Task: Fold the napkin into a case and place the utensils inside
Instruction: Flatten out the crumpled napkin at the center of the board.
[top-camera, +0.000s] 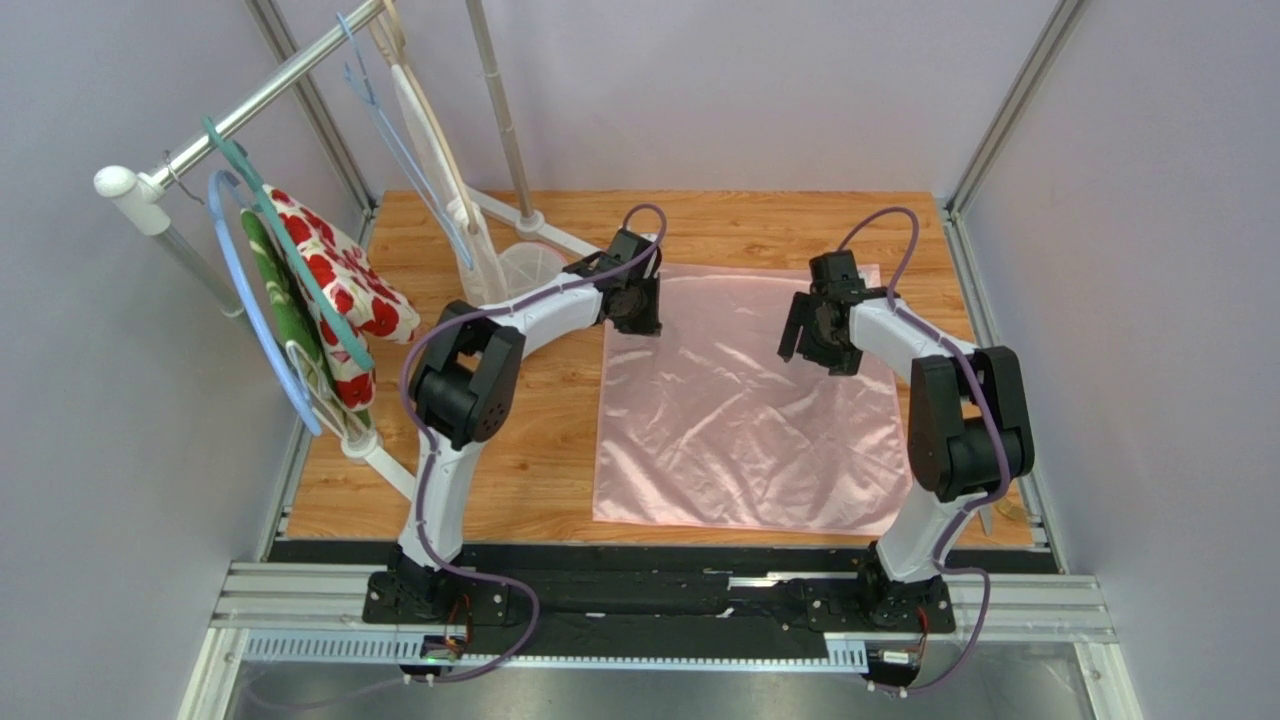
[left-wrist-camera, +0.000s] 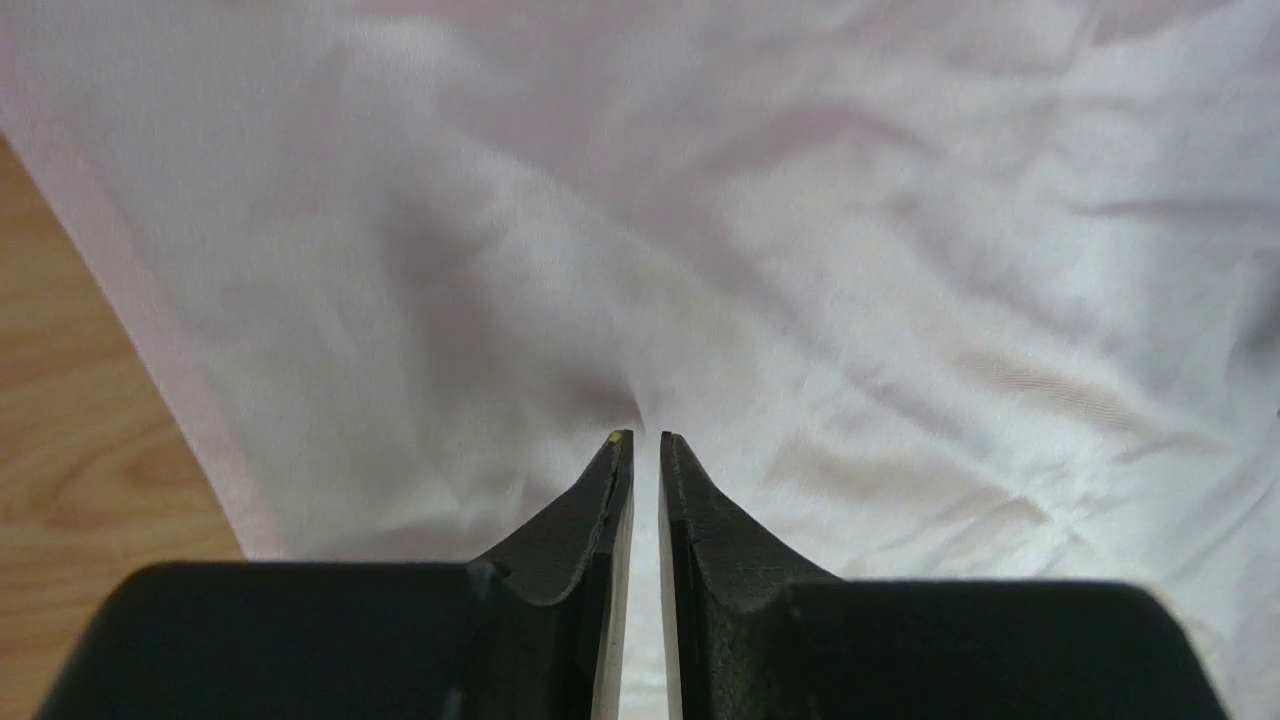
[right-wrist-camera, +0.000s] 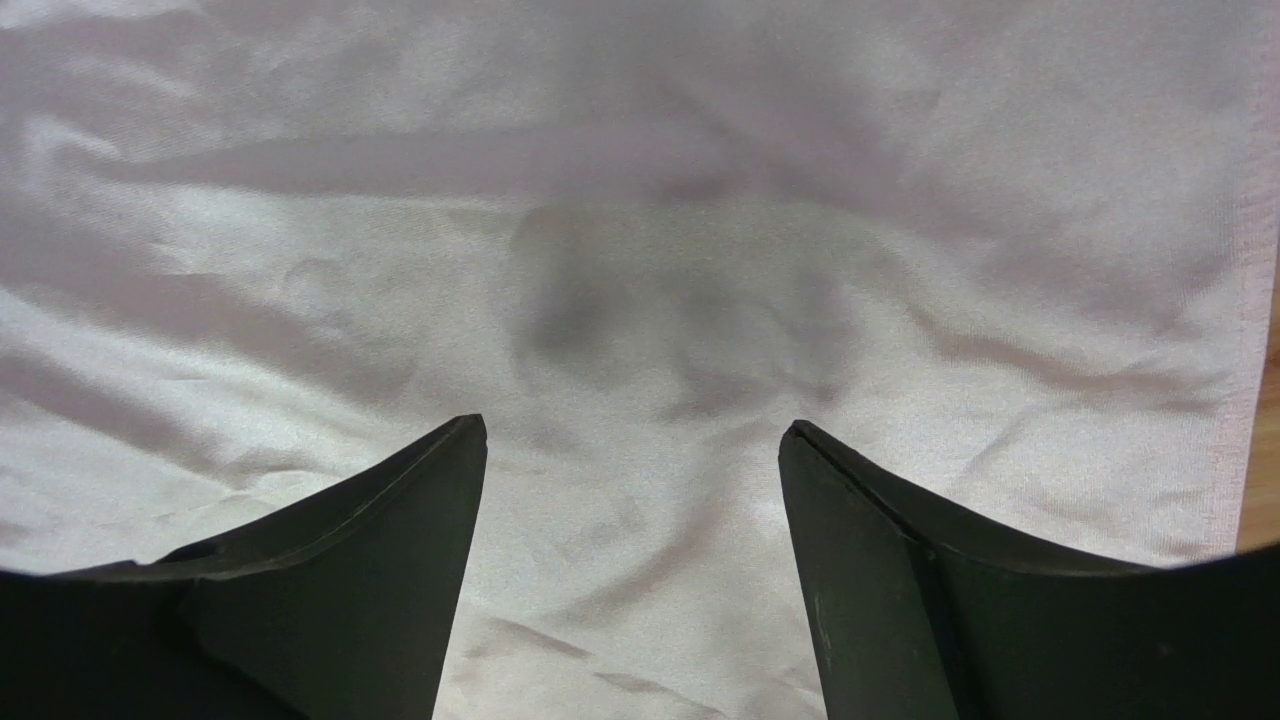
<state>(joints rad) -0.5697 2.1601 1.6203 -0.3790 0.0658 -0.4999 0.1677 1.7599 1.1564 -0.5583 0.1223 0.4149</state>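
Well to the left of the napkin, a white rail carries hangers, a white cloth with red flowers and a green cloth beside it.

The plain pink napkin lies spread open on the wooden desk, wrinkled and not folded.

The left pincer hangs over the napkin's far left corner. In the left wrist view its black fingers stand only a thin slit apart, and pale cloth shows through the gap. It is shut rather than open. Small creases in the napkin run toward the tips. Whether the tips rest on the fabric cannot be told.

Further right, the right pincer is poised above the napkin near its far right edge. In the right wrist view its two fingers are spread wide, with bare pink cloth between them and a soft shadow on the fabric just ahead of them. It grasps nothing and stands clear of the napkin. The napkin's hemmed right edge runs down that view, and a sliver of desk shows beyond it.
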